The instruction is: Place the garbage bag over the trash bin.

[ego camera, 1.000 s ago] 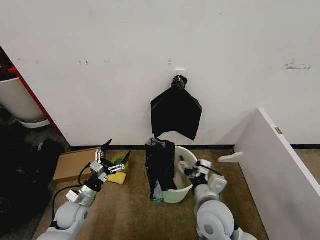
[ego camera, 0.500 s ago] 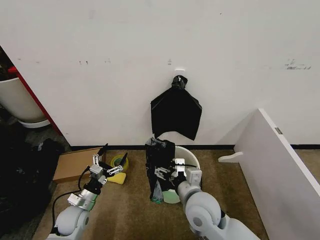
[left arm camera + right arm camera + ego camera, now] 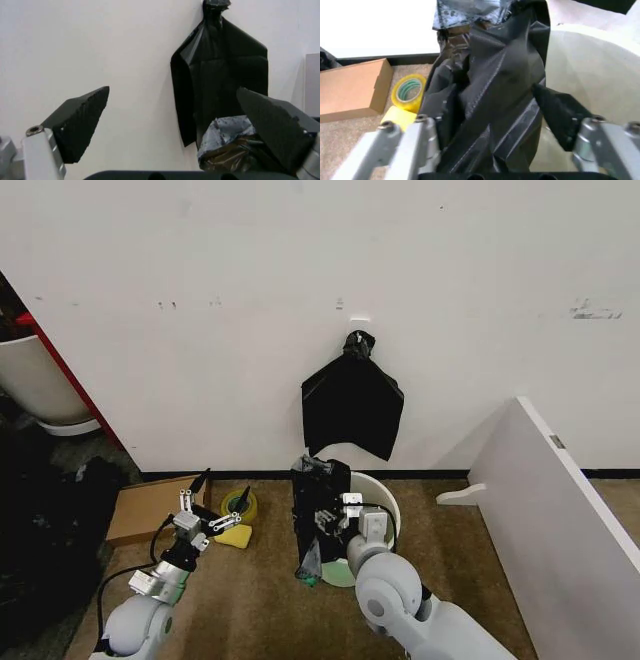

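**Right gripper at bag on bin rim**

Right gripper (image 3: 330, 520): fingers apart, straddling the garbage bag (image 3: 320, 515), no clamp evident. The bag drapes over the near-left rim of the trash bin (image 3: 385, 502). Left gripper (image 3: 212, 498): fingers spread, empty, well left of the bin, just beside a yellow tape roll (image 3: 238, 504).

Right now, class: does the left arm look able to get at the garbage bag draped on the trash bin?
Probably yes: the left gripper is open, off to the side of the garbage bag on the trash bin, with bare floor between.
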{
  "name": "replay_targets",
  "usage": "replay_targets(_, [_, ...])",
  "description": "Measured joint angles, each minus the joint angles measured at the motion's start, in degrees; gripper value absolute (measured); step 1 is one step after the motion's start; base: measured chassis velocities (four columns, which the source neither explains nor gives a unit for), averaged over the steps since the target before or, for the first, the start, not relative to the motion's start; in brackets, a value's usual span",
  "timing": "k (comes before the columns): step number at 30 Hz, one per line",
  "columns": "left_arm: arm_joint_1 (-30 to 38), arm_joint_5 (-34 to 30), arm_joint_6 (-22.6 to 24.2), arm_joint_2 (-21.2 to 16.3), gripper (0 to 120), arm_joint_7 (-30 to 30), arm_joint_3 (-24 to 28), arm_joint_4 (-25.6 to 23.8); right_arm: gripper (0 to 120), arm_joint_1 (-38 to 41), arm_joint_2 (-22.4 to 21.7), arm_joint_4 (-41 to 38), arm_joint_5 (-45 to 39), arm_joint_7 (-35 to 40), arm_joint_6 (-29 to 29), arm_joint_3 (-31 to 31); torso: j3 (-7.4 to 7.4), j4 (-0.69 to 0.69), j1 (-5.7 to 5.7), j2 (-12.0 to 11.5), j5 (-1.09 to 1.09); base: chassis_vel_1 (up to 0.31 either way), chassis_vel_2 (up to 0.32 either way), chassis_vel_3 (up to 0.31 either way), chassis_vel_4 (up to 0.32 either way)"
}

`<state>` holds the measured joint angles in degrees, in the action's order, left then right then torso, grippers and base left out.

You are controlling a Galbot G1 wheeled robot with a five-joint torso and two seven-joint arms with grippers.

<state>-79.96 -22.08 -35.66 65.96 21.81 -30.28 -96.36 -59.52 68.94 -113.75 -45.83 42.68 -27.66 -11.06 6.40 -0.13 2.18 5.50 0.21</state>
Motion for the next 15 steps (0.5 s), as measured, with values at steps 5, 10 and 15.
replay_targets(5, [0.3,-0.4,0.1,0.1,100,-0.4,1.7,0.2,32,-0.7,0.0,0.3,-0.7,0.2,0.3,1.2,0.0,0.0,0.0,0.0,0.0,0.0,0.0,0.0,0.0])
replay_targets(10, [0.3,-2.1,1.3,0.0,100,-1.1,4.6,-0.1,18,-1.3,-0.6,0.1,-1.4,-0.1,0.7,2.0,0.0,0.0,0.0,0.0,0.0,0.0,0.0,0.0,0.0])
replay_targets(15, [0.9,-6.8,7.3,-2.6,100,-3.9,9.5,-2.8,0,-2.0,-1.5,-0.4,-1.0,-1.2,1.9,3.2,0.0,-0.01,0.0,0.0,0.0,0.0,0.0,0.0,0.0])
